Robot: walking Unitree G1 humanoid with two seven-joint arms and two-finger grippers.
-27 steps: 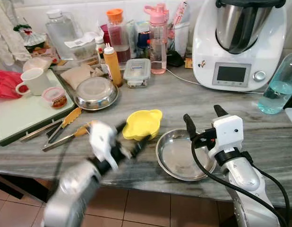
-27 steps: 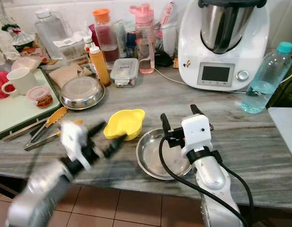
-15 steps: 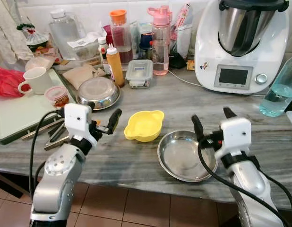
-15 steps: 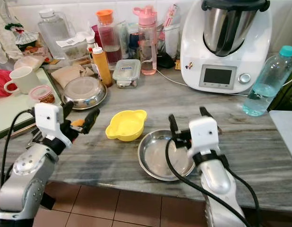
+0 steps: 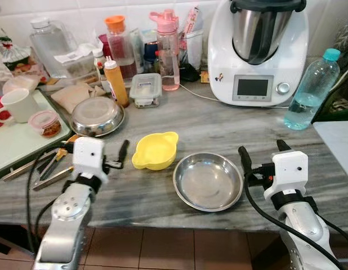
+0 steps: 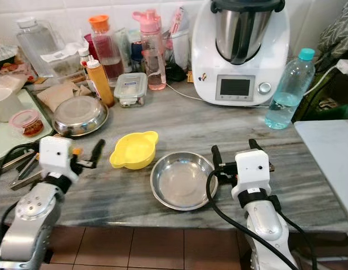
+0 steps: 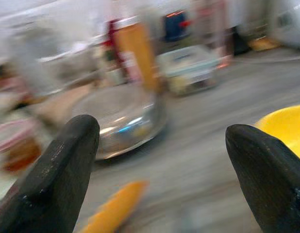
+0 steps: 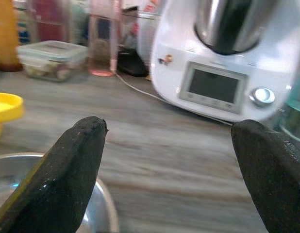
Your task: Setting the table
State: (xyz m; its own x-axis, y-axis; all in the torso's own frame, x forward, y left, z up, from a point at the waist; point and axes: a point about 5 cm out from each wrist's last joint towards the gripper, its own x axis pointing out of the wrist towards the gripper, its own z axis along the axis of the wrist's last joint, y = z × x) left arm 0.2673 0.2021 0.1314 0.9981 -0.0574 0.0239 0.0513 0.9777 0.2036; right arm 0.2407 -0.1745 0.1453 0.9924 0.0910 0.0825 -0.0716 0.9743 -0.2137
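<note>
A yellow bowl (image 5: 154,151) with two small handles sits near the middle of the marble counter (image 5: 208,124). Right of it lies an empty steel plate (image 5: 208,181). My left gripper (image 5: 106,154) stands open just left of the yellow bowl, with nothing between its fingers. In the left wrist view the yellow bowl (image 7: 286,126) is beside one finger and a covered steel bowl (image 7: 121,121) lies ahead. My right gripper (image 5: 263,153) is open and empty, just right of the steel plate's rim, and points towards the white food processor (image 8: 227,73).
Orange-tipped tongs (image 5: 50,166) lie left of my left arm, by a green tray (image 5: 22,138) with a mug (image 5: 13,104). The covered steel bowl (image 5: 97,117), bottles, a lidded container (image 5: 145,89) and the food processor (image 5: 258,50) line the back. A water bottle (image 5: 309,90) stands right.
The camera has swung to the right. My left gripper has drawn back from the yellow bowl's front and settled to its left. My right gripper now sits just clear of the plate's rim.
</note>
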